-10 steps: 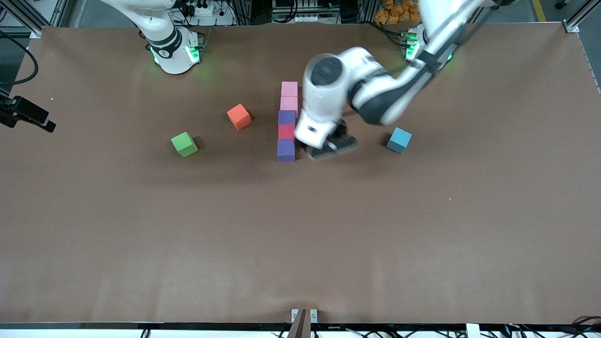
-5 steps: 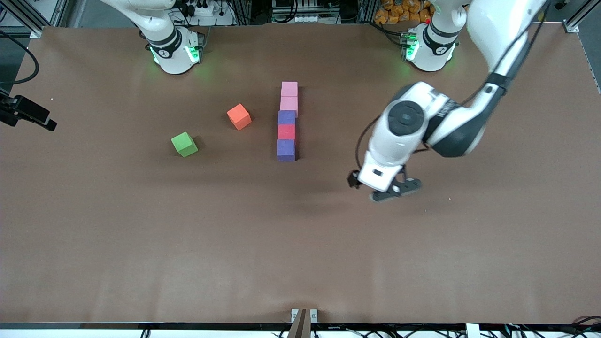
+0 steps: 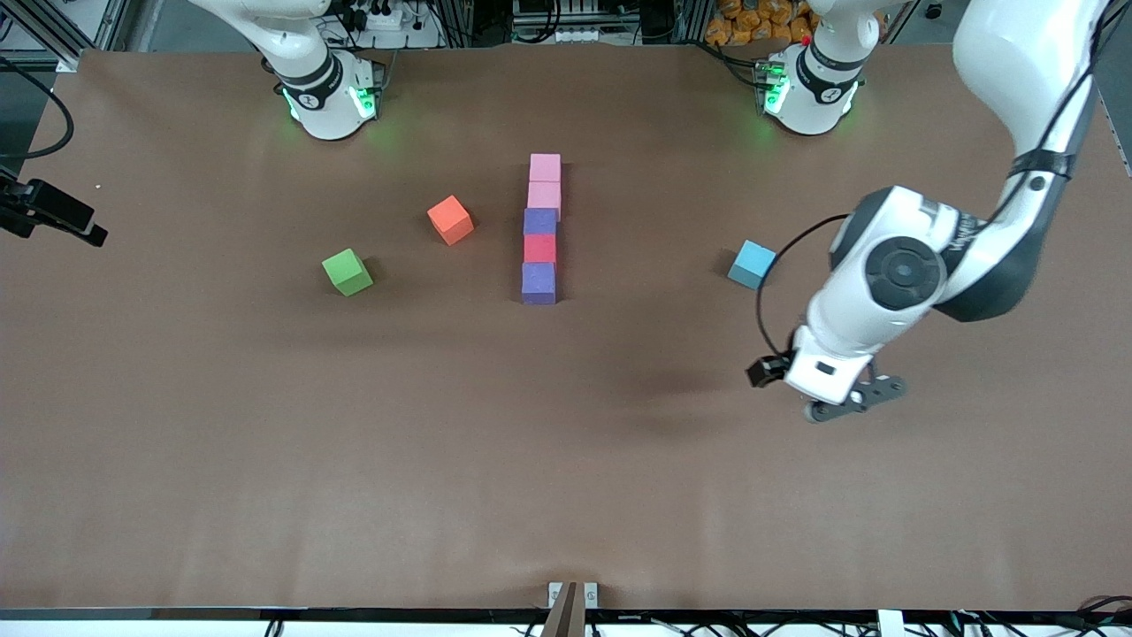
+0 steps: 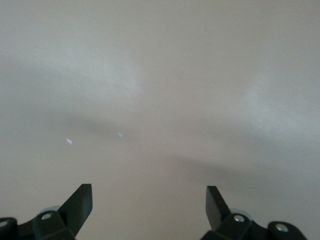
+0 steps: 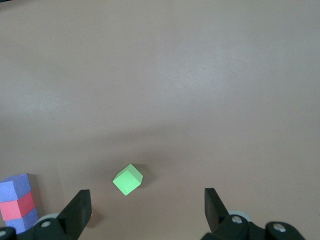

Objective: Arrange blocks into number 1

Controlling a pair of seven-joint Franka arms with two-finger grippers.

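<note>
Five blocks form one straight touching column mid-table: a light pink block (image 3: 546,167) farthest from the front camera, a second pink block (image 3: 544,195), a purple block (image 3: 540,221), a red block (image 3: 539,249) and a purple block (image 3: 539,283) nearest. My left gripper (image 3: 855,400) hangs open and empty over bare table toward the left arm's end, well away from the column. The left wrist view shows its gripper (image 4: 148,195) over plain tabletop only. My right gripper (image 5: 147,200) is open and empty, held high, at the left edge of the front view. Its wrist view catches the red block (image 5: 17,205) and the purple ones.
A green cube (image 3: 347,272) and an orange cube (image 3: 451,219) lie toward the right arm's end of the column. A light blue cube (image 3: 752,264) sits between the column and my left gripper. The green cube (image 5: 127,180) also shows under the right gripper.
My left arm has swung away from the column toward its own end of the table and nearer the front camera, uncovering the light blue cube. The blocks have not moved.
</note>
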